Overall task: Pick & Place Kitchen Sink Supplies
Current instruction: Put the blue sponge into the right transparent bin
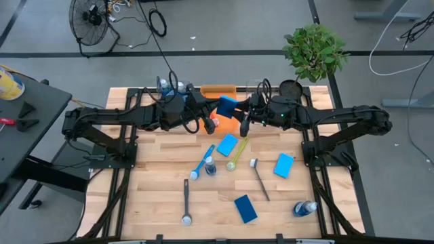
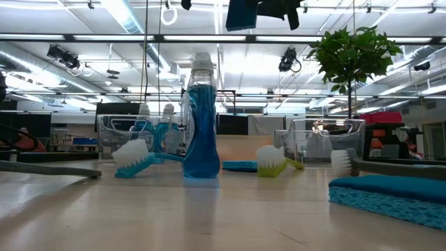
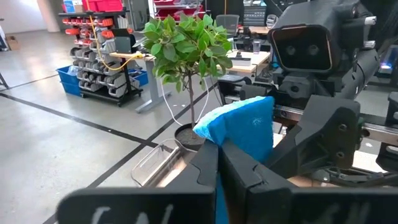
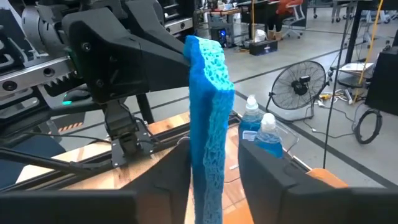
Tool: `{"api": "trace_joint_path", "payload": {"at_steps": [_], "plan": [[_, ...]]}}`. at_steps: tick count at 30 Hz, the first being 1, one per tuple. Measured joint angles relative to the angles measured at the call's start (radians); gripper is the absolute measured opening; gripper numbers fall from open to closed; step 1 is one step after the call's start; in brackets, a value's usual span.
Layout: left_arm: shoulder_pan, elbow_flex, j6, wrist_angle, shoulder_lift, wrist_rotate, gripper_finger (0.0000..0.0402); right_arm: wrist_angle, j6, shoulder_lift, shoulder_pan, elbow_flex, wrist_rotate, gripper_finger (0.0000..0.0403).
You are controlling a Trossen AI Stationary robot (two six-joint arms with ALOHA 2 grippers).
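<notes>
Up above the far middle of the light wooden slatted surface [image 1: 156,196], both arms meet over the orange rectangular bin [image 1: 218,90]. Between them, a flat blue rectangular sponge [image 1: 227,104] is held in the air, standing on edge. In the left wrist view the left gripper [image 3: 219,165] has its dark fingers pressed close together with the sponge [image 3: 239,127] pinched between them. In the right wrist view the right gripper [image 4: 214,168] stands with its two fingers spread a little wider than the sponge [image 4: 208,112], one on each side of its lower end; whether the pads actually touch it cannot be told. In the low view the sponge [image 2: 242,14] hangs at the very top of the picture.

Down on the surface lie the other supplies. A second blue sponge [image 1: 227,144] rests just beside a yellow-green long-handled brush [image 1: 237,152], and a blue long-handled brush [image 1: 201,163] lies next to a small clear bottle with blue contents [image 1: 210,166], which stands upright. A dark grey brush [image 1: 260,177] lies near a third blue sponge [image 1: 284,165]. Nearer the front edge are another dark grey brush [image 1: 186,200], a fourth blue sponge [image 1: 246,208] and a clear bottle standing upright. Two more bottles [image 4: 261,130] stand in a clear bin [image 1: 165,88] at the far left. A green potted plant [image 1: 313,51] stands at the far right corner.
</notes>
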Motion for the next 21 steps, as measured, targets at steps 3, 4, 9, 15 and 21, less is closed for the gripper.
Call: {"api": "trace_joint_path", "payload": {"at_steps": [3,4,9,15,21], "plan": [[0.0,0.0,0.003,0.0,0.0,0.0,0.0004,0.0,0.0,0.0,0.0,0.0,0.0,0.0103],[0.0,0.0,0.003,0.0,0.0,0.0,0.0006,0.0,0.0,0.0,0.0,0.0,-0.001,0.0095],[0.0,0.0,0.003,0.0,0.0,0.0,0.0035,0.0,-0.003,0.0,0.0,0.0,-0.002,0.0061],[0.004,0.0,0.002,0.0,0.0,-0.003,0.0064,-0.003,-0.003,0.0,0.0,0.0,-0.001,0.0034],[0.004,0.0,-0.019,-0.002,0.0,0.014,0.0105,-0.015,-0.002,0.0,0.0,0.0,-0.016,0.003]]}}
